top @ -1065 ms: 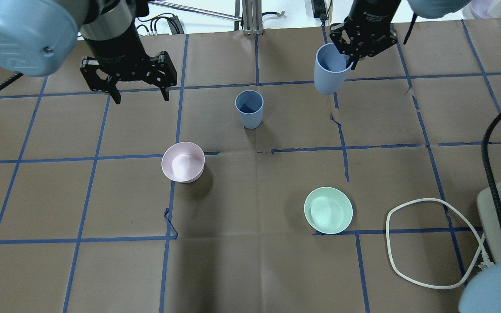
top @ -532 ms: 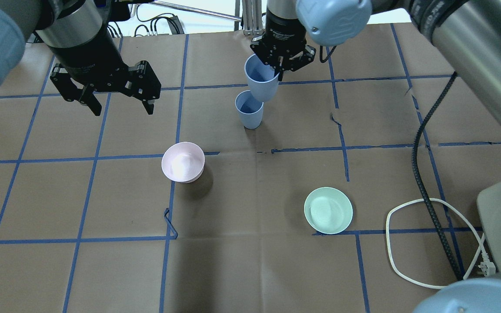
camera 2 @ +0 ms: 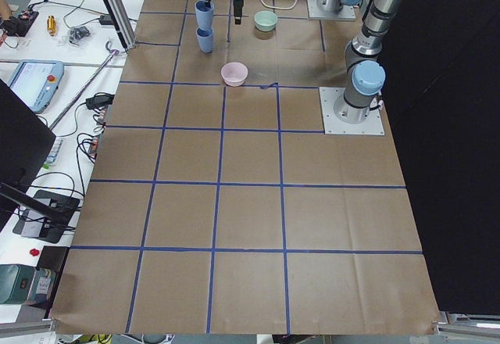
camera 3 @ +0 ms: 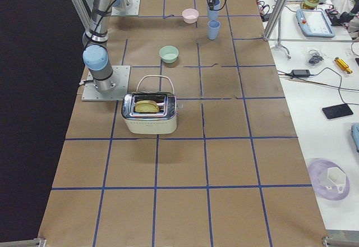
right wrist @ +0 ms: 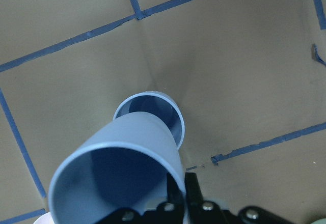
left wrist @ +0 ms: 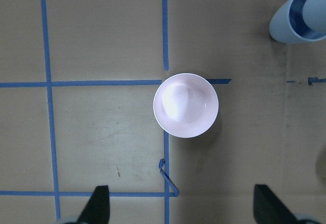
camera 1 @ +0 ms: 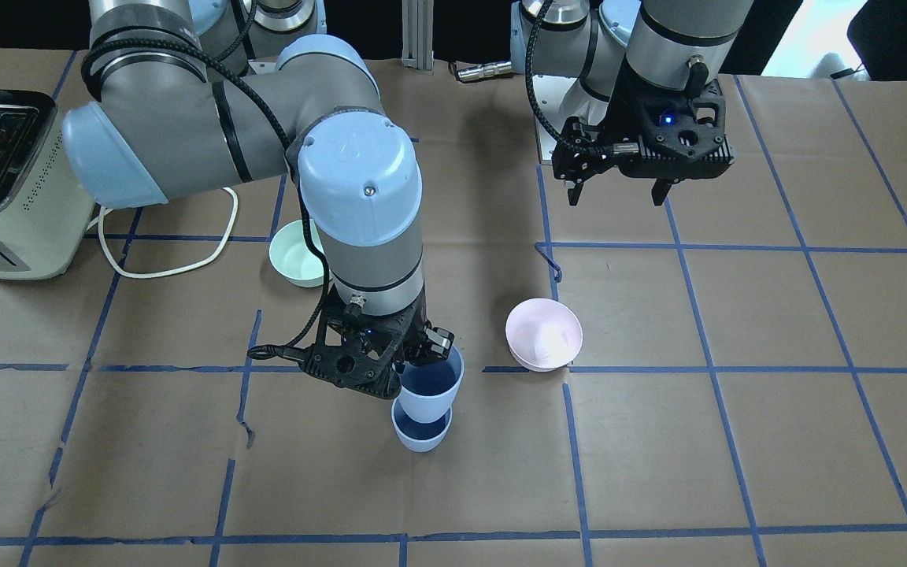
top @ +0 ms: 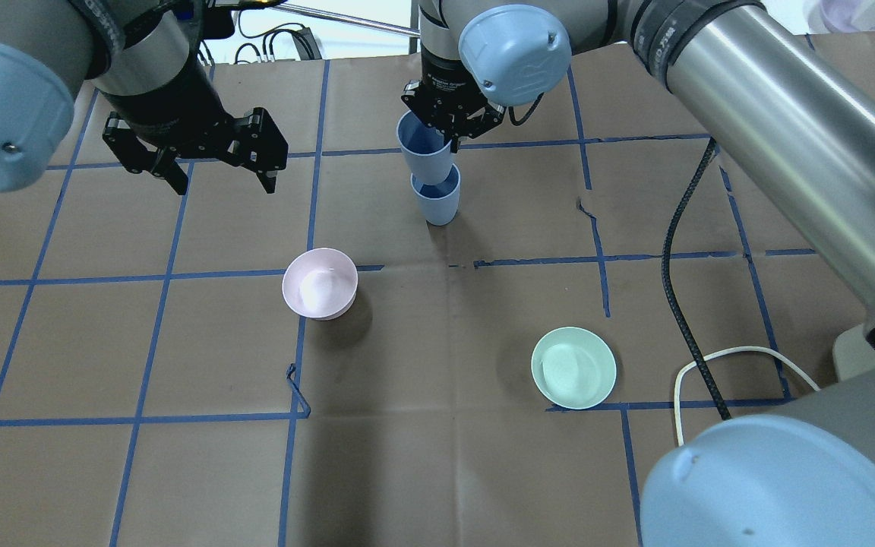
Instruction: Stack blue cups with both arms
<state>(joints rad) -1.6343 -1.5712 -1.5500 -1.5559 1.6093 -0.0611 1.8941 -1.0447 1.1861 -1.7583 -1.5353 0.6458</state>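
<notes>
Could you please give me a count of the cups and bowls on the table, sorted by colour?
Blue: 2, the upper blue cup gripped by the right claw and the lower blue cup beneath it.
Pink: 1, the pink bowl.
Mint-green: 1, the mint-green bowl.
Total: 4.

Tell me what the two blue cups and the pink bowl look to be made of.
Upper blue cup and lower blue cup: likely plastic, matte; thin even walls, uniform colour, no sharp glints. Pink bowl: probably similar plastic, slightly glossier; a soft bright patch inside. Melamine or ceramic cannot be ruled out.
</notes>
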